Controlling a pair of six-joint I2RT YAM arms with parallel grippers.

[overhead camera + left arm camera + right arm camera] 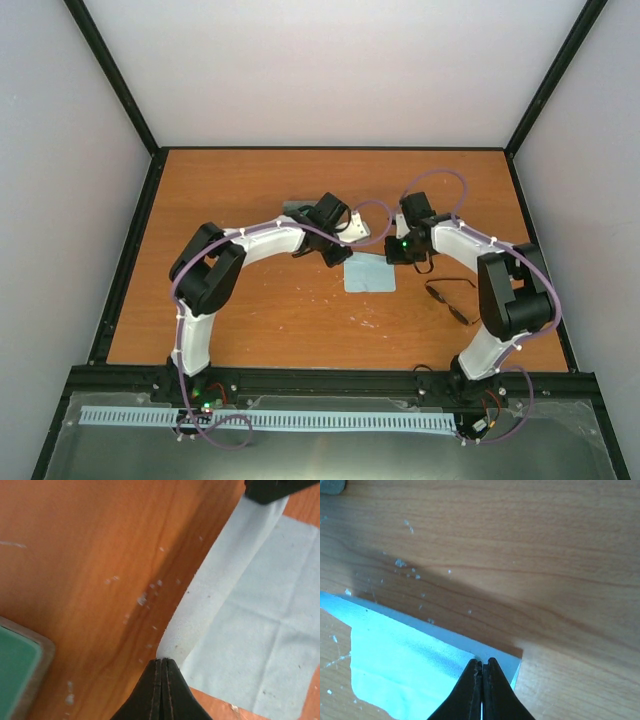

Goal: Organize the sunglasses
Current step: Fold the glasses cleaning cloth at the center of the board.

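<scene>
Blue cloth [370, 275] pinched by left tool [162, 662] and right tool [481, 663]; sunglasses [450, 298] lying apart.

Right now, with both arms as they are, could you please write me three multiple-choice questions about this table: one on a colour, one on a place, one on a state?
1. What colour is the lining of the case?
A. red
B. green
C. yellow

2. Where do the sunglasses lie?
A. on the bare table, to the right of the cloth
B. on top of the cloth
C. inside the case

3. What are the left gripper and the right gripper doing?
A. both are open above the table
B. one holds the sunglasses
C. each is shut on an edge of the cloth

Answers:
1 B: the left wrist view shows green inside the grey rim.
2 A: the top view shows them on the wood, apart from the cloth.
3 C: each wrist view shows the jaws closed on the pale blue cloth.
</scene>
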